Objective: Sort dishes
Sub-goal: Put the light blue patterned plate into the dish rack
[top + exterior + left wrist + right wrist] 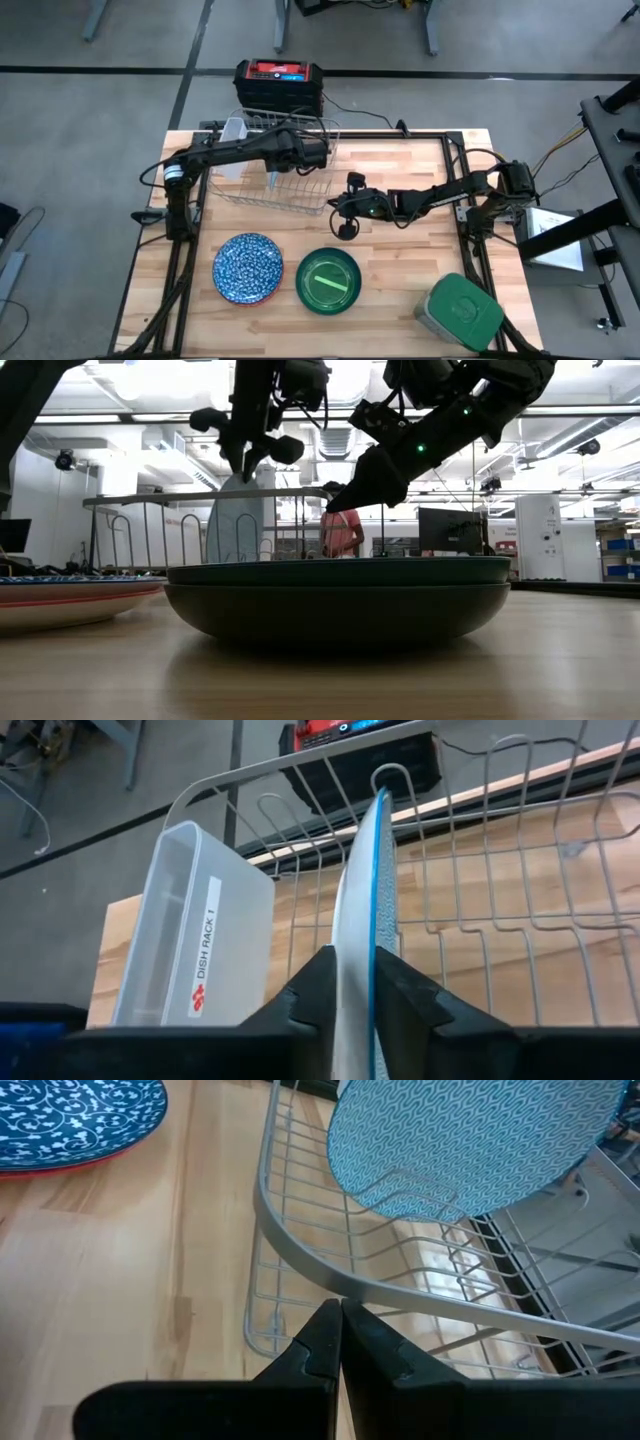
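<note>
A light blue patterned plate [360, 890] stands on edge in the wire rack [285, 185]; it also shows in the right wrist view [470, 1140]. My left gripper [358, 995] is above the rack, shut on this plate. My right gripper [340, 1325] is shut and empty, just outside the rack's near right rim [400, 1295]; I cannot tell whether it touches the rim. A blue patterned plate [247, 268] lies on a reddish one near the table's front. A dark green bowl [328, 280] with another dark green dish inside stands to its right. My left gripper pinches the light blue plate's upper rim [355, 955] between its two fingers, one on each face. The fingers come from above, slanting down toward the table's far side. The plate stands upright on edge, its lower part among the rack's wires [395, 780].
A clear plastic box labelled DISH RACK 1 [190, 940] hangs at the rack's left end. A grey container with a green lid [460, 310] sits at the front right. A red and black box [280, 85] stands behind the rack. A person [343, 530] stands far behind the table.
</note>
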Robot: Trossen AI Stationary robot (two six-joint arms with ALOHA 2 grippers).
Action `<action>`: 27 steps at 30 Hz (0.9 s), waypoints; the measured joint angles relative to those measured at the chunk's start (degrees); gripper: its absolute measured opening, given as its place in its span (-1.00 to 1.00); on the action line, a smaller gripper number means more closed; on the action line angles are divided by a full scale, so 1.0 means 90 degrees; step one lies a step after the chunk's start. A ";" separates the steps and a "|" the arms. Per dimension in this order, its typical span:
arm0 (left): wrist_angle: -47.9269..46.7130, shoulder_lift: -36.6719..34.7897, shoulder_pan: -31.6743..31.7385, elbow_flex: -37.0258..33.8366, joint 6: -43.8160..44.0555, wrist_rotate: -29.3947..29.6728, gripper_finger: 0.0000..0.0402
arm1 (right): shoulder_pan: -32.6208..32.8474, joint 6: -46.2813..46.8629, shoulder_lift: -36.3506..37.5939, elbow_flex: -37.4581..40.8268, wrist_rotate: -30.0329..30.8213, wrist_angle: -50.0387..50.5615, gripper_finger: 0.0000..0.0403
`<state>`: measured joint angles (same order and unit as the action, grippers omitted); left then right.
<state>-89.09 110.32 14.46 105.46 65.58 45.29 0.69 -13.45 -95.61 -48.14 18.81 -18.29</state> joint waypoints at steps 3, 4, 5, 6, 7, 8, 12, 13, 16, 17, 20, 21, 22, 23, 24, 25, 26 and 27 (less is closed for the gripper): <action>0.0013 0.0000 0.0004 -0.0042 -0.0020 -0.0036 -0.61 | 0.0000 -0.0003 0.0000 0.0000 0.0000 0.0004 -1.00; 0.0013 0.0001 0.0007 -0.0042 -0.0043 -0.0050 -0.56 | 0.0000 -0.0008 0.0000 0.0000 0.0000 0.0006 -1.00; 0.0013 -0.0001 0.0007 -0.0042 -0.0044 -0.0053 -0.51 | 0.0000 -0.0008 0.0000 0.0000 -0.0002 0.0006 -1.00; 0.0011 -0.0002 0.0007 -0.0042 -0.0046 -0.0058 -0.46 | 0.0000 -0.0008 0.0001 0.0000 -0.0002 0.0006 -1.00; 0.0011 0.0000 0.0007 -0.0042 -0.0050 -0.0069 -0.40 | 0.0000 -0.0010 0.0002 0.0000 -0.0004 0.0006 -1.00; 0.0010 -0.0002 0.0007 -0.0042 -0.0062 -0.0092 -0.34 | 0.0000 -0.0013 0.0002 0.0000 -0.0005 0.0008 -1.00; 0.0018 -0.0001 0.0005 -0.0042 -0.0168 -0.0253 -0.13 | 0.0000 -0.0019 0.0005 0.0000 -0.0010 0.0009 -1.00; 0.0018 0.0000 0.0005 -0.0042 -0.0181 -0.0299 -0.09 | 0.0001 -0.0022 0.0005 0.0000 -0.0011 0.0008 -1.00; 0.0038 0.0001 0.0000 -0.0042 -0.0226 -0.0332 0.03 | 0.0002 -0.0022 0.0007 0.0000 -0.0022 0.0011 -1.00; 0.0040 0.0001 -0.0001 -0.0042 -0.0228 -0.0337 0.07 | 0.0002 -0.0025 0.0007 0.0000 -0.0024 0.0011 -1.00; 0.0060 0.0001 0.0000 -0.0042 -0.0287 -0.0372 0.14 | 0.0002 -0.0029 0.0007 0.0000 -0.0024 0.0011 -1.00; 0.0073 0.0001 0.0000 -0.0042 -0.0340 -0.0400 0.16 | 0.0002 -0.0030 0.0007 0.0000 -0.0024 0.0011 -1.00; 0.0106 0.0001 0.0000 -0.0042 -0.0382 -0.0441 0.18 | 0.0002 -0.0030 0.0007 0.0000 -0.0024 0.0011 -1.00; 0.0146 0.0001 -0.0004 -0.0042 -0.0406 -0.0460 0.19 | 0.0002 -0.0030 0.0007 0.0000 -0.0024 0.0011 -1.00; 0.0173 0.0001 -0.0013 -0.0042 -0.0426 -0.0464 0.20 | 0.0002 -0.0032 0.0007 0.0000 -0.0024 0.0011 -1.00; 0.0188 0.0001 -0.0020 -0.0042 -0.0437 -0.0473 0.21 | 0.0002 -0.0032 0.0007 0.0000 -0.0024 0.0011 -1.00; 0.0201 0.0001 -0.0024 -0.0042 -0.0449 -0.0484 0.22 | 0.0002 -0.0032 0.0007 0.0000 -0.0024 0.0011 -1.00; 0.0217 0.0001 -0.0030 -0.0042 -0.0449 -0.0487 0.22 | 0.0002 -0.0032 0.0007 0.0000 -0.0024 0.0011 -1.00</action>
<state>-87.13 110.32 14.18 105.08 61.54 40.91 0.71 -13.74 -95.55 -48.14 18.59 -18.19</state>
